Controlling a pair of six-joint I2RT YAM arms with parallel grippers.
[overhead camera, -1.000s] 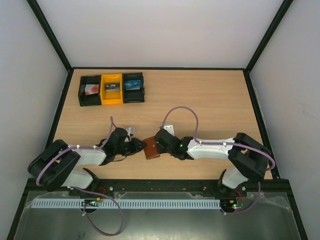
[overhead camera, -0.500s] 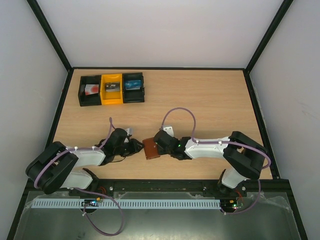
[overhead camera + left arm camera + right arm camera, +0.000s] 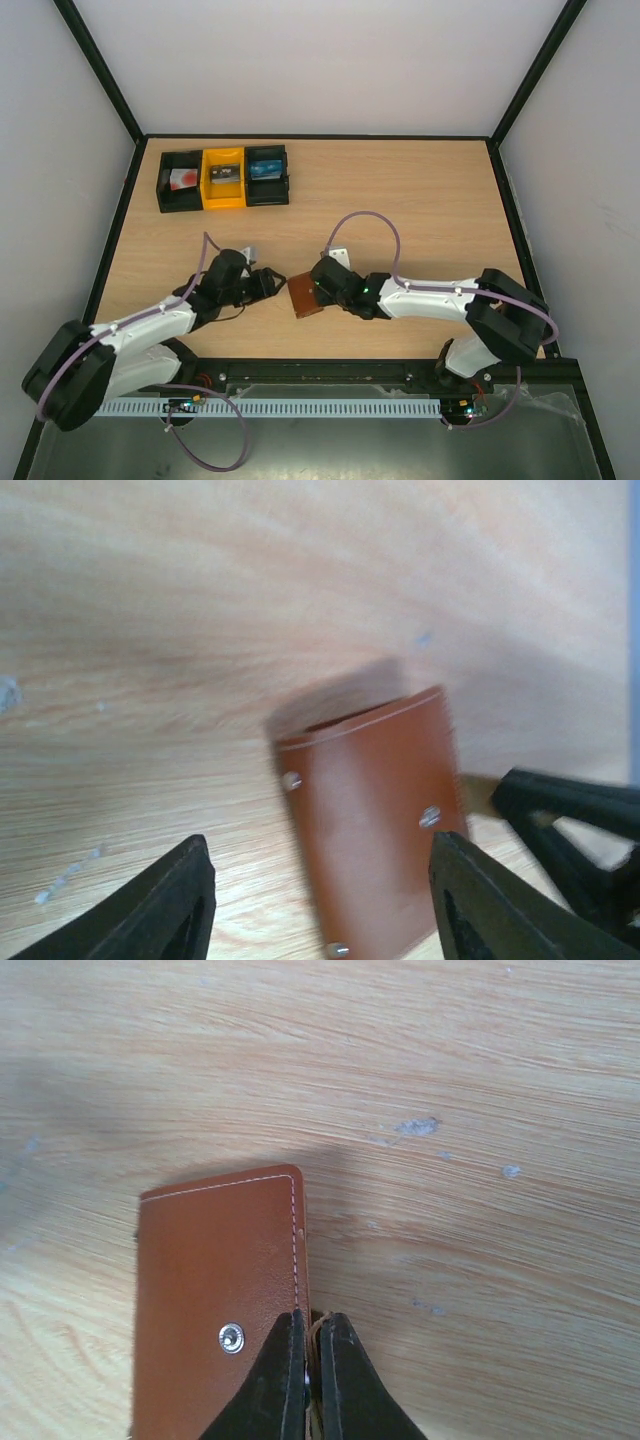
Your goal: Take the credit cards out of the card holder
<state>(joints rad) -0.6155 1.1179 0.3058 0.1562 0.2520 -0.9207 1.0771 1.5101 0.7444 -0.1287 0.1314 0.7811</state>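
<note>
The card holder (image 3: 305, 296) is a closed brown leather wallet with metal snap studs, low over the table between the two arms. My right gripper (image 3: 312, 1360) is shut on its right edge, a thin strip of leather pinched between the fingers (image 3: 283, 1380). The holder (image 3: 215, 1290) stretches away to the left of those fingers. My left gripper (image 3: 320, 905) is open, and the holder (image 3: 375, 830) lies in front of the gap between its fingers (image 3: 175, 905), touching neither. From above, the left gripper (image 3: 265, 283) is just left of the holder and the right gripper (image 3: 322, 290) just right of it. No credit cards show.
A row of three small bins (image 3: 224, 177), black, yellow and black, stands at the far left of the wooden table (image 3: 420, 200), each with a small item inside. A black frame (image 3: 320, 137) edges the table. The right gripper's dark fingers (image 3: 570, 815) appear at the right of the left wrist view.
The left gripper has opened and drawn slightly back from the holder, its arm stretching out lower left. The right gripper has closed on the holder's edge.
</note>
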